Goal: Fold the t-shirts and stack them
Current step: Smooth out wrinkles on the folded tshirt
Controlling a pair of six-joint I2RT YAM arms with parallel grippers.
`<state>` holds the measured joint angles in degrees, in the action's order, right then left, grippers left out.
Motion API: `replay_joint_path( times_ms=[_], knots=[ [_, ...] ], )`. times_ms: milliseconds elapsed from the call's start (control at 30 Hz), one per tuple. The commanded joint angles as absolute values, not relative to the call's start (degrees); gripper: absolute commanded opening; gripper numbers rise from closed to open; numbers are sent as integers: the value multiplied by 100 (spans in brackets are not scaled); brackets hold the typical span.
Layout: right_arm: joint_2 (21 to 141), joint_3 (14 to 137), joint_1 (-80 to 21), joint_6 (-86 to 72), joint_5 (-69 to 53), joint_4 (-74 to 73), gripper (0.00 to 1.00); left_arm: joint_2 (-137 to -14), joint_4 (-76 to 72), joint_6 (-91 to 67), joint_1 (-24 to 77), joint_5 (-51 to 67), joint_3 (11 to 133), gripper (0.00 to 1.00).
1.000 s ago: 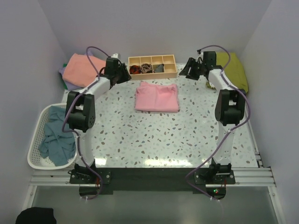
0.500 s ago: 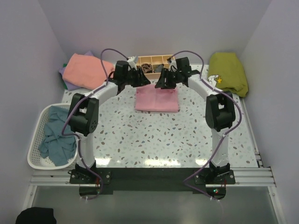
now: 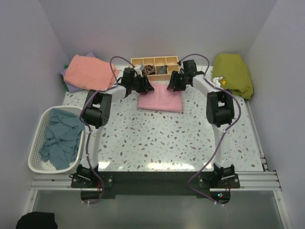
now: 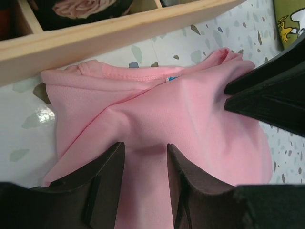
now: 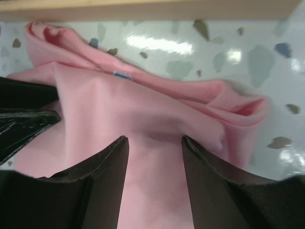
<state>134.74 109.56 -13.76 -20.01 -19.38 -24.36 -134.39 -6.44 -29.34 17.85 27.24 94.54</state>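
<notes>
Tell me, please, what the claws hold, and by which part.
Left claw and right claw straddle the pink shirt at its collar edge; grip cannot be told.

From above, my left gripper [image 3: 145, 87] and right gripper [image 3: 173, 86] cover the far edge of the pink t-shirt [image 3: 160, 101]. The little things in the wooden tray [image 3: 152, 57] are too small for me to tell. A purple cloth [image 3: 68, 87] is mostly hidden under the salmon t-shirt [image 3: 86, 71], and my left wrist view cuts off the green cloth [image 4: 291, 12].
</notes>
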Motion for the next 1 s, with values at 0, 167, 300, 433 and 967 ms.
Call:
replay_joint_path(
  times_ms=[0,167,300,433,967],
  knots=[
    [13711,11381,-1029,-1723,-1099,-2461,53,-13570,-774,-2426,1582,2250,9807,46],
    [14123,11847,-782,-1696,-1037,-2689,54,-14246,-10,-2154,1407,2145,10774,46],
    [14387,12067,-703,-1687,-958,-2847,54,-14309,211,-2022,1354,1979,10794,46],
    [14098,11778,-677,-1643,-1125,-2549,57,-14054,97,-1960,1275,1890,10442,46],
    [12085,9880,-659,-1889,-1801,-2171,60,-11127,-1503,-2399,1274,1819,7666,48]
  ],
)
